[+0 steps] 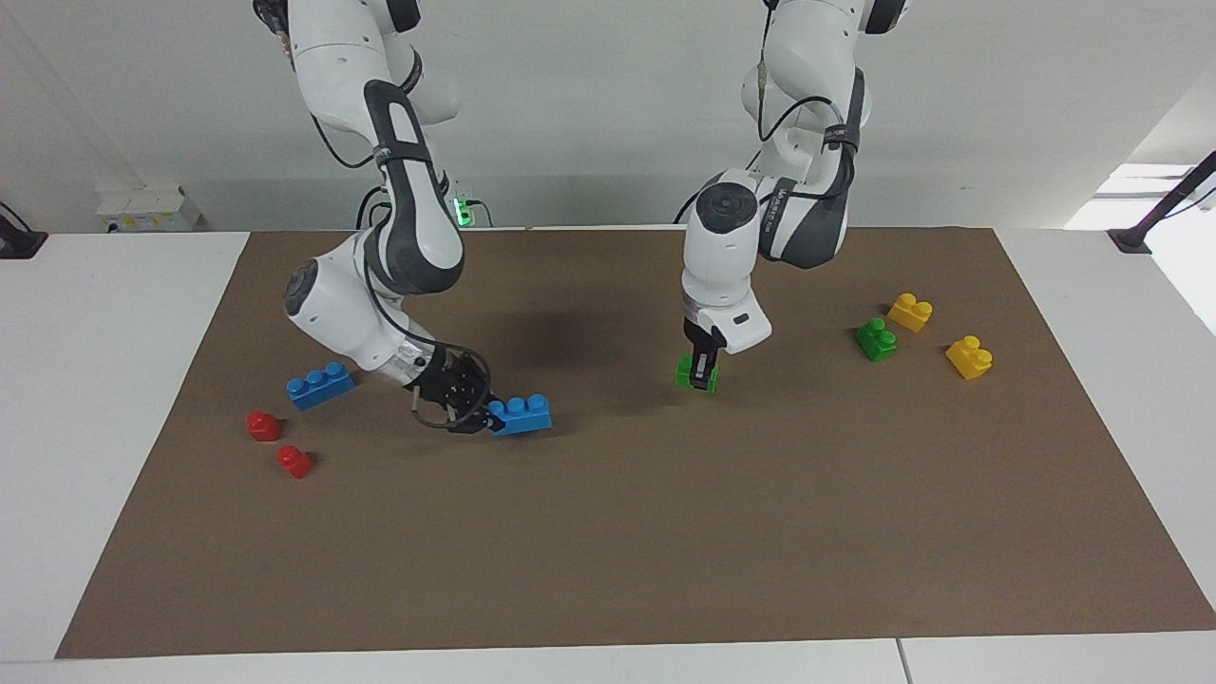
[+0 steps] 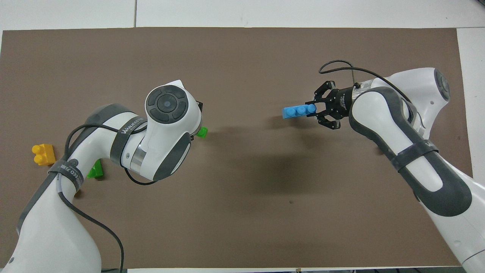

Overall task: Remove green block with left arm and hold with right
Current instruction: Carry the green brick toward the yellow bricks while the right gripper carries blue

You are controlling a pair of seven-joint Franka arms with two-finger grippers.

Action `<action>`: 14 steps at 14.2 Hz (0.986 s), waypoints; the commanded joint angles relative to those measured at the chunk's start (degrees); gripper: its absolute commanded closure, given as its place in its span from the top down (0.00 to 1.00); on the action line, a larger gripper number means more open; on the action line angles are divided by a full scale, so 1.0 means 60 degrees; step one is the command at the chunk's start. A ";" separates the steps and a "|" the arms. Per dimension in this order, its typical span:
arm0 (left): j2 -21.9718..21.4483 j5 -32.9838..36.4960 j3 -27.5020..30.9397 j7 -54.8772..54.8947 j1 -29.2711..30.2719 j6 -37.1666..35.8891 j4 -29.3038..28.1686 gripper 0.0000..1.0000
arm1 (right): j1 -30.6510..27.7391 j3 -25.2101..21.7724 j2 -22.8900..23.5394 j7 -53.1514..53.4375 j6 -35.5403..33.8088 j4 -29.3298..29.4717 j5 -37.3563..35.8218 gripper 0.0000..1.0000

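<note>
My left gripper (image 1: 704, 378) points down and is shut on the bright-green block (image 1: 686, 372), held low at the brown mat (image 1: 665, 532). In the overhead view the left wrist covers this gripper and only a corner of the green block (image 2: 202, 132) shows. My right gripper (image 1: 488, 414), the one with the wire loop, is shut on one end of a blue three-stud brick (image 1: 522, 414) and holds it low over the mat. It also shows in the overhead view (image 2: 316, 110) with that blue brick (image 2: 298, 111). The two bricks are well apart.
A darker green brick (image 1: 875, 339) and two yellow bricks (image 1: 909, 312) (image 1: 969, 357) lie toward the left arm's end. A second blue brick (image 1: 320, 385) and two red bricks (image 1: 263, 425) (image 1: 294, 462) lie toward the right arm's end.
</note>
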 commanded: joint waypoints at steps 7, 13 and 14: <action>-0.0463 -0.0495 -0.0074 0.3517 0.1806 0.0018 -0.0690 0.00 | -0.2106 0.0107 -0.0081 -0.1661 -0.1303 0.0009 -0.0914 0.00; -0.0463 -0.0729 -0.0074 0.5964 0.2934 0.0061 -0.0778 0.00 | -0.2782 0.0107 -0.0037 -0.2190 -0.1524 -0.0108 -0.1222 0.00; -0.0477 -0.0817 -0.0074 0.6373 0.3153 0.0119 -0.0778 0.00 | -0.2797 0.0093 -0.0037 -0.2190 -0.1510 -0.0181 -0.1222 0.00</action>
